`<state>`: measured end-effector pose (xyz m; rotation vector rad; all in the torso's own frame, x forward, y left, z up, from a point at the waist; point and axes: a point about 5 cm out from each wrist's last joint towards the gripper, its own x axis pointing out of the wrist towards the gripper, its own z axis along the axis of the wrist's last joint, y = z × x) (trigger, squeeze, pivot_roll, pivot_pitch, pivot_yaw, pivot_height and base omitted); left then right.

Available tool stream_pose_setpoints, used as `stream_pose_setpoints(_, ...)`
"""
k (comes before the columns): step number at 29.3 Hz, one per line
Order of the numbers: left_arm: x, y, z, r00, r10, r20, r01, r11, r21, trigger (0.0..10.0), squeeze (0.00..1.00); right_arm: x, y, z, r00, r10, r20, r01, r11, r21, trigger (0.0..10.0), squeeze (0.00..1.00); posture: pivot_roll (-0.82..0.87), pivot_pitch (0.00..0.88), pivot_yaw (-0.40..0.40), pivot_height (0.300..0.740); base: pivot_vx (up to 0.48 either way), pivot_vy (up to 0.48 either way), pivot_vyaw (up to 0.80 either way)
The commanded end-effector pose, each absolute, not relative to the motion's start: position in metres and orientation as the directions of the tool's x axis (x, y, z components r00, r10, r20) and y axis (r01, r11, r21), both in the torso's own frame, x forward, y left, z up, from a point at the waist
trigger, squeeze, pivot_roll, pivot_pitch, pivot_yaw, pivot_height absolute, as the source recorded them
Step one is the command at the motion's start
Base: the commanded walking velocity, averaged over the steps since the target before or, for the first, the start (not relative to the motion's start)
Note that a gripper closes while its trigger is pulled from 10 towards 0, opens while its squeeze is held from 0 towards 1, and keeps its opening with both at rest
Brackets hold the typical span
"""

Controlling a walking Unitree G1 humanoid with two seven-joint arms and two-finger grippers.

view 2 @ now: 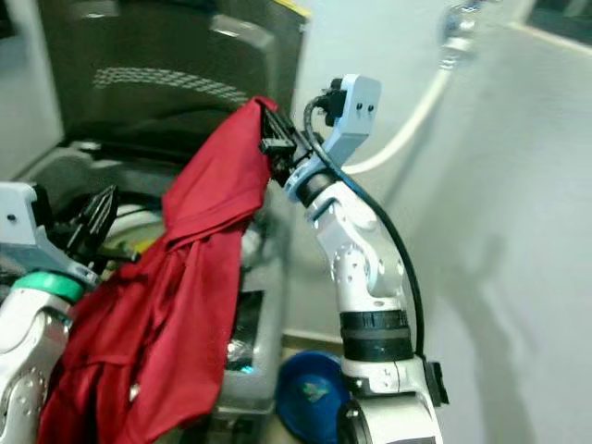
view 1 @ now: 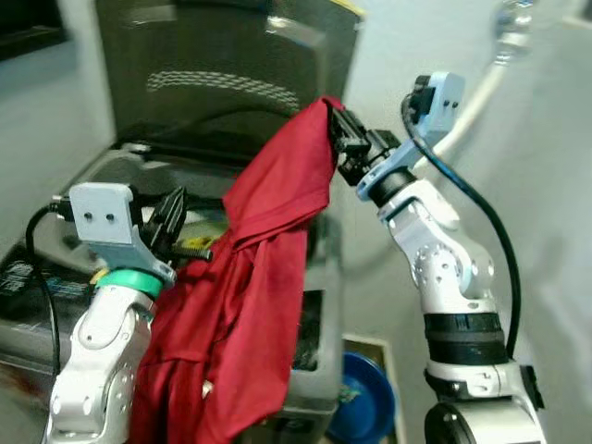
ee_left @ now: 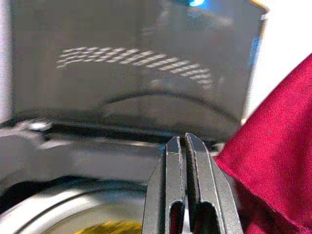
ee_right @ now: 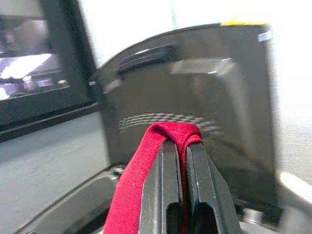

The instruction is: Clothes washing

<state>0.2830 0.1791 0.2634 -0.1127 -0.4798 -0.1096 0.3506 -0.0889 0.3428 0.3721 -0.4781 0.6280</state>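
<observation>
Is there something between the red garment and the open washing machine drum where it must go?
Nothing visible blocks it. The right claw holds the red garment up by a pinched fold, beside the washing machine. Its lid stands raised. The left claw, shut, is over the drum opening.

Pale grey walls (view 2: 518, 185) are seen on both sides. A white hose (view 2: 407, 129) is hung along the right-hand wall, and a blue basin (view 1: 363, 398) is set on the floor below.
</observation>
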Motion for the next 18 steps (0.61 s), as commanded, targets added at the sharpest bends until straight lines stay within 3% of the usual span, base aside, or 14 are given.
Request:
stream_pose_setpoints(1,0.279,0.180,0.263,0.877,-0.081,0.473,0.146,0.984,-0.104,10.0,0.00,0.349,-0.089,0.350,0.686,0.470,0.556,-0.651,0.737,0.180,10.0,0.00,0.06,0.017,-0.041,0.740,0.000,0.000,-0.80)
stream_pose_setpoints(10,0.272,0.176,0.265,0.869,-0.101,0.484,0.172,0.979,-0.106,10.0,0.00,0.348,-0.088,0.350,0.678,0.468,0.567,-0.667,0.716,0.205,10.0,0.00,0.07,0.014,-0.050,0.740,0.000,0.000,-0.80)
stream_pose_setpoints(18,0.267,0.172,0.264,0.865,-0.117,0.487,0.197,0.974,-0.116,10.0,0.00,0.345,-0.079,0.348,0.649,0.532,0.543,-0.695,0.706,0.138,10.0,0.00,0.07,0.017,-0.064,0.740,0.000,0.480,0.00)
